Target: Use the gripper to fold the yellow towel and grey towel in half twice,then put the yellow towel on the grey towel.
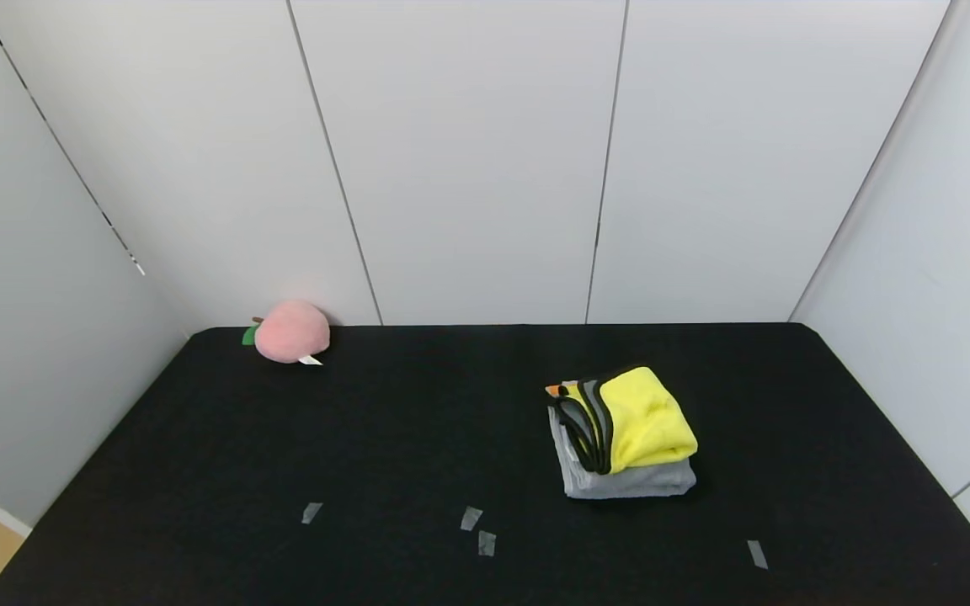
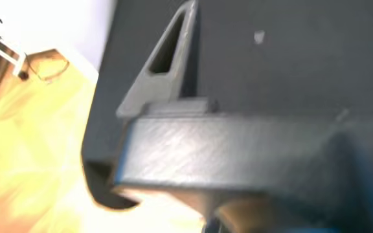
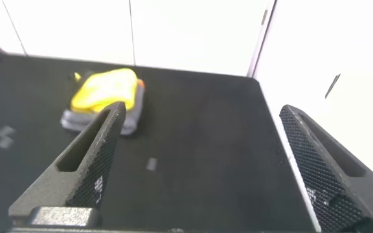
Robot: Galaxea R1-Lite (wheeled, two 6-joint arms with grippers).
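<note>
The yellow towel lies folded on top of the folded grey towel, right of the middle of the black table. An orange band end of the grey towel peeks out at the stack's far left corner. Neither gripper shows in the head view. In the right wrist view my right gripper is open and empty, held back from the stack above the table's near right part, with the yellow towel and grey towel beyond one fingertip. My left gripper hangs over the table's near left edge, one finger showing, nothing held.
A pink plush peach sits at the far left corner against the white wall. Several small grey tape marks dot the near part of the table. White walls close in the back and both sides. Wooden floor shows past the left edge.
</note>
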